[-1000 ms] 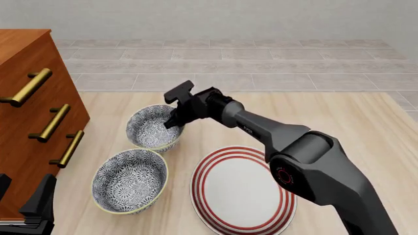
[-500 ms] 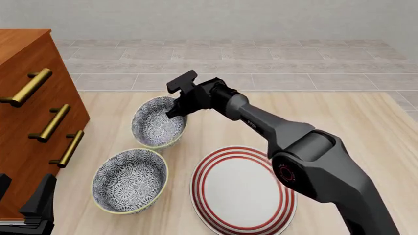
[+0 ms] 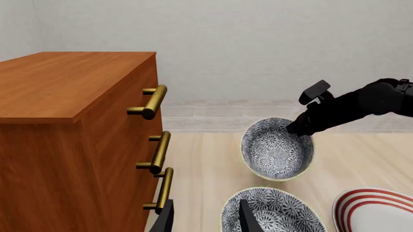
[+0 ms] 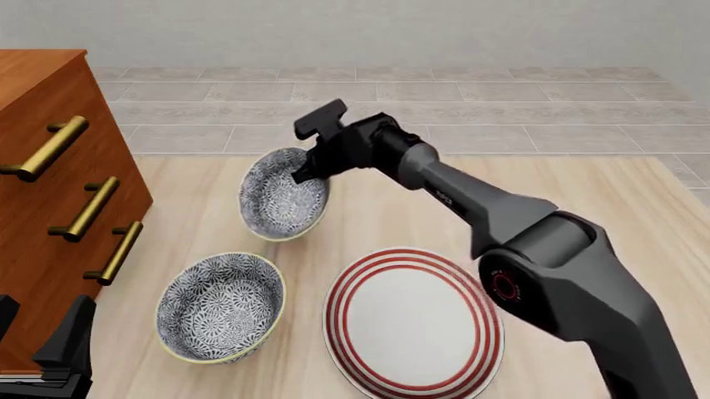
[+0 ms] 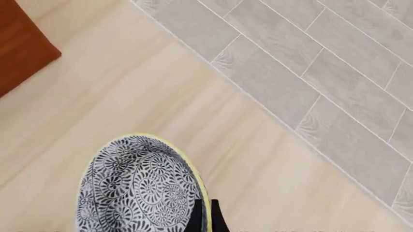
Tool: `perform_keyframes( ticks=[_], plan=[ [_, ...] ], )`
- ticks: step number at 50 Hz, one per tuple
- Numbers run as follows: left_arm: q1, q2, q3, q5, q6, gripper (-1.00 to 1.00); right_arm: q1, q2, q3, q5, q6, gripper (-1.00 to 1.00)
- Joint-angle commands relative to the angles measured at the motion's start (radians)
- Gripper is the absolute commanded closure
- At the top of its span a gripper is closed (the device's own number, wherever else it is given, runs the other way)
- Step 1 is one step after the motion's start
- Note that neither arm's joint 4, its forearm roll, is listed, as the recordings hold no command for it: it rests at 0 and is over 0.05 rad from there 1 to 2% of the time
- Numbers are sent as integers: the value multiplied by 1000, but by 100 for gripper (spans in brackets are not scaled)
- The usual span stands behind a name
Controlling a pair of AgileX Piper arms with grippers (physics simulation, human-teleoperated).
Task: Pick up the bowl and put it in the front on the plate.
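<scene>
My right gripper [image 4: 312, 172] is shut on the far rim of one blue-grey floral bowl [image 4: 283, 196], which hangs tilted above the table, its opening facing the near side. The left wrist view shows that bowl [image 3: 277, 150] lifted, with the right gripper [image 3: 299, 127] clamped on its rim. In the right wrist view the bowl [image 5: 139, 188] fills the lower part, its rim between the fingertips [image 5: 195, 218]. The red-ringed white plate [image 4: 411, 320] lies near the front, right of centre. My left gripper [image 3: 205, 220] stands open at the front left, holding nothing.
An identical second bowl [image 4: 219, 306] rests on the table left of the plate, also seen as the near bowl [image 3: 274, 212] in the left wrist view. A wooden dresser [image 4: 56, 191] with brass handles stands along the left side. Beyond the table is a tiled floor.
My right gripper has risen and shifted a little right with the bowl, which has left the table and tilted more steeply. The left arm, second bowl and plate have stayed put.
</scene>
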Motion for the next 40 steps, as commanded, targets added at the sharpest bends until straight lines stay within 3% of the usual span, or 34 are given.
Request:
perform_keyframes(
  ticks=[1,19,23,32,36,37,40],
  plan=[
    [0,0,0,0,0,-100,-12,-54,34,-9,15,100],
    [0,0,0,0,0,-100,-39,-154,151,-53,80,100],
    [0,0,0,0,0,-100,-47,-190,206,-71,135,100],
    [0,0,0,0,0,-100,-75,-259,296,-103,161,100],
    [0,0,0,0,0,-100,-86,-292,341,-116,184,100],
    [0,0,0,0,0,-100,-88,-312,371,-123,219,100],
    [0,0,0,0,0,-100,-100,-342,413,-139,226,100]
  ],
)
